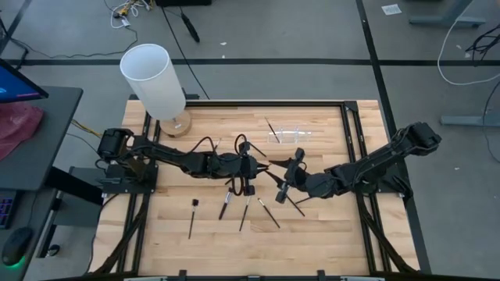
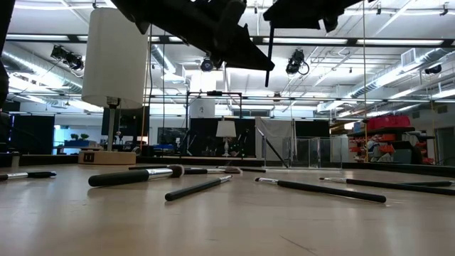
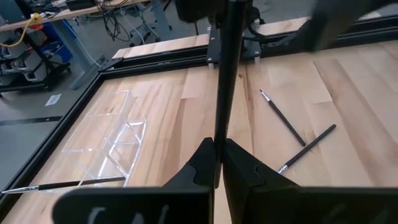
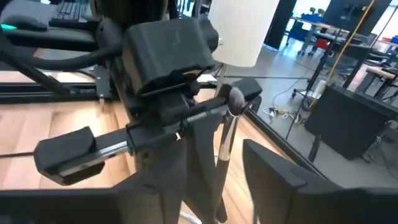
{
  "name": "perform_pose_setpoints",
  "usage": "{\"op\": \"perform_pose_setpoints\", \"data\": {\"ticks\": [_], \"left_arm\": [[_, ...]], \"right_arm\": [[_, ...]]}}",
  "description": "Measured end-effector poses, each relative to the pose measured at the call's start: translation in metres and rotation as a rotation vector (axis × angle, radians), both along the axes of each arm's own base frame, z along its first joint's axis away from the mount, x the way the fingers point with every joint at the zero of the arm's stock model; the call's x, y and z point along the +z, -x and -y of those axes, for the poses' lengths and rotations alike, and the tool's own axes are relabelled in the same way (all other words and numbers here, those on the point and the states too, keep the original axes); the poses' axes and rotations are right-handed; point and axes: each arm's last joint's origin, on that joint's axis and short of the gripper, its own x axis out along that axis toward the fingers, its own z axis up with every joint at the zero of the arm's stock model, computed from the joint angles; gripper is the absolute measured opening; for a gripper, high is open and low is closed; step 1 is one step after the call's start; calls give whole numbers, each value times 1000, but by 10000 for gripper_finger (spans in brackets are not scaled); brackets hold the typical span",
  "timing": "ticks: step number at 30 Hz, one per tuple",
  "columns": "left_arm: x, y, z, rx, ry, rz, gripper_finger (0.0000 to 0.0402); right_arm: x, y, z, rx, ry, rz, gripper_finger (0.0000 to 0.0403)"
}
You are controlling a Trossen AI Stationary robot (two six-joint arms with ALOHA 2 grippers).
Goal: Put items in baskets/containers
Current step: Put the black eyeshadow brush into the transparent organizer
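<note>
— How many makeup brushes point(image 1: 192, 217) does the high view give?
— Nine can be counted. Six lie loose toward the desk's point(image 1: 328, 234) 6 o'clock side, two lie toward 12 o'clock near the clear holder point(image 1: 293, 134), and one brush point(image 3: 227, 74) is held upright at the centre. Others may be hidden under the arms.
— And holders?
— One clear holder. Also one white cylinder point(image 1: 154, 78), at the desk's 10 o'clock corner.
— Grippers?
— Two: the left gripper point(image 1: 247, 168) and the right gripper point(image 1: 291, 181).
</note>
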Motion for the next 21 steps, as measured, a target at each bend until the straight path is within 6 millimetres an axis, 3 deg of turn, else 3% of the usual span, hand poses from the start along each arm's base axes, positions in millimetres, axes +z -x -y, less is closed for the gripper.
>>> {"op": "perform_pose_setpoints", "data": {"ticks": [10,14,21], "left_arm": [[0,0,0,-7,3,0,19],[0,-1,2,-82,32,6,47],[-1,-1,3,-93,55,-1,137]], "right_arm": [[0,0,0,3,18,-11,14],[0,0,1,-9,-28,9,19],[7,18,18,-130,-58,-36,7]]}}
